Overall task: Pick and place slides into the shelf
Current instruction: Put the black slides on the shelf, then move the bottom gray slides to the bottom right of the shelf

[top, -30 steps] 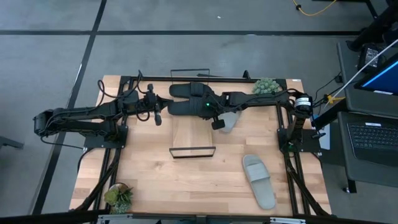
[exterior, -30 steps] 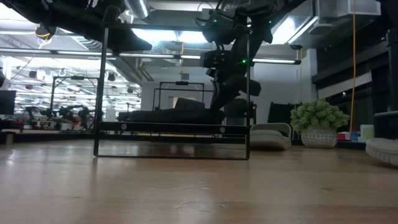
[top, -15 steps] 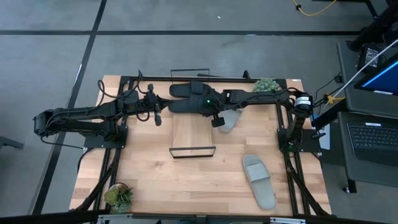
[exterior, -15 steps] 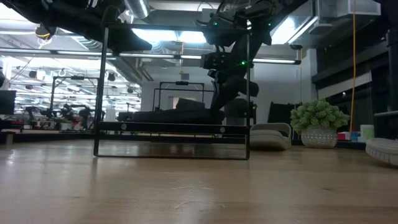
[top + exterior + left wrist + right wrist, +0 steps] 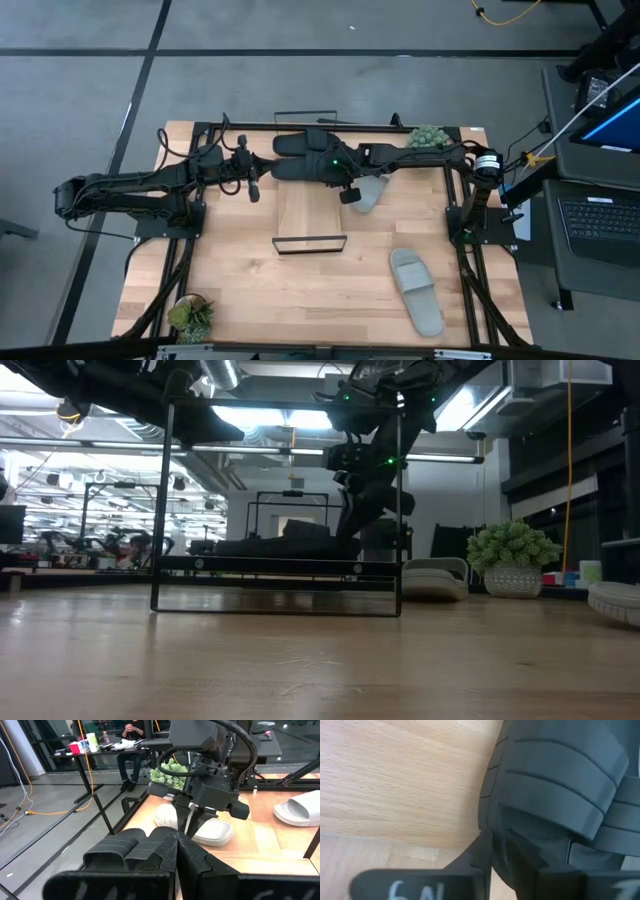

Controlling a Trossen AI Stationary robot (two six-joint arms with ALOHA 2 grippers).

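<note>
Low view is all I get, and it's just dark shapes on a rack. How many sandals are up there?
Observer: Two black slides lie side by side at the far end of the shelf.
Operator: Which arm is reaching in?
Observer: The right one. The right gripper is down at the black slide nearer the shelf's middle, while the left gripper waits left of the shelf.
Operator: Any sandals not shelved?
Observer: Two. One light grey slide lies on the table beside the shelf, another towards the table's front right.
</note>
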